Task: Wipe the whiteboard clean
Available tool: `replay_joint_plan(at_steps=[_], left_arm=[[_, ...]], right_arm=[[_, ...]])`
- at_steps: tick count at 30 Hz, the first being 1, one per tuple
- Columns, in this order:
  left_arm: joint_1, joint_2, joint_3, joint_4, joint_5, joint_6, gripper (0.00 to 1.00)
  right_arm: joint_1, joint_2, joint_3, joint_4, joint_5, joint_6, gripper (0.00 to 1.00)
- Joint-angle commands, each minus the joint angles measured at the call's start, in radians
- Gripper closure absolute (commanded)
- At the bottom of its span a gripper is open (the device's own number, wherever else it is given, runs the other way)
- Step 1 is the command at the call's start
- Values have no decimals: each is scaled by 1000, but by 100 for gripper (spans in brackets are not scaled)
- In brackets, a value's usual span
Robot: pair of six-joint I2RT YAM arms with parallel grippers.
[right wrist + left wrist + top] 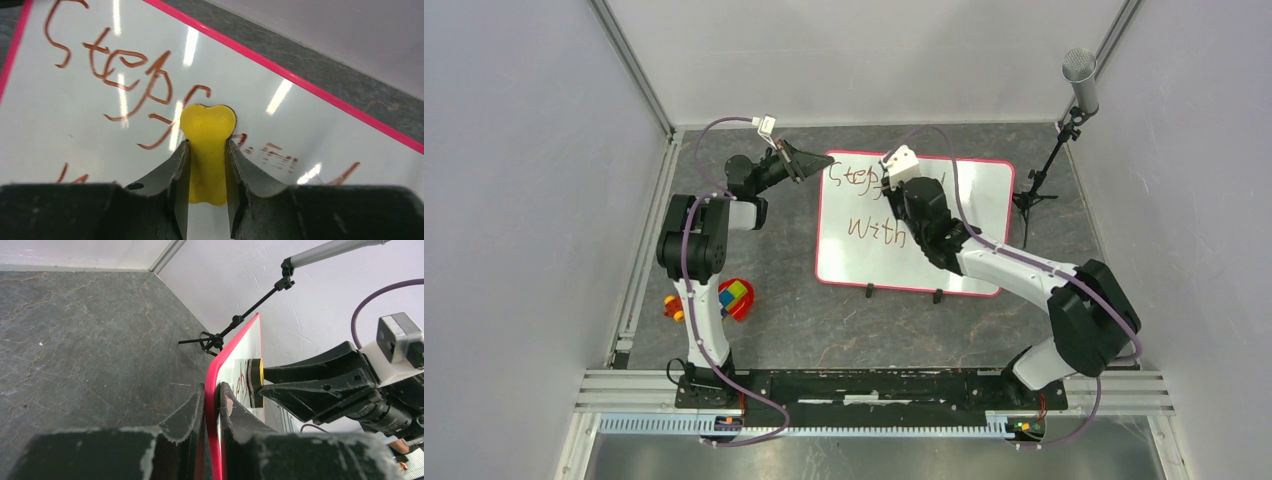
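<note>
On the desk sits the whiteboard (979, 215), with brown writing (125, 65). Left jaws are closed on its pink left edge; right jaws hold a yellow eraser (207, 145) against its surface.

- "Step", handwritten in red-brown marker, stands at the upper left of the whiteboard (989, 210). In the right wrist view it fills the upper left of the frame.
- More letters follow "Step" on that line, but the yellow eraser (207, 145) covers some and the strokes to its right are smeared, so they are unreadable.
- "With", in the same marker, stands on the line below, on the board's left half.
</note>
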Motion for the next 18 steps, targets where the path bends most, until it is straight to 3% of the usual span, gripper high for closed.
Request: replay_joint_plan(at_steps=[1, 6, 18], left_arm=[[1, -56, -23, 70, 1, 106, 98], [1, -67, -34, 61, -10, 129, 98], [4, -99, -82, 63, -45, 189, 98]], right_arm=[[18, 43, 67, 57, 0, 51, 74], [-10, -9, -6, 77, 120, 53, 77], [-209, -215, -224, 66, 169, 74, 77]])
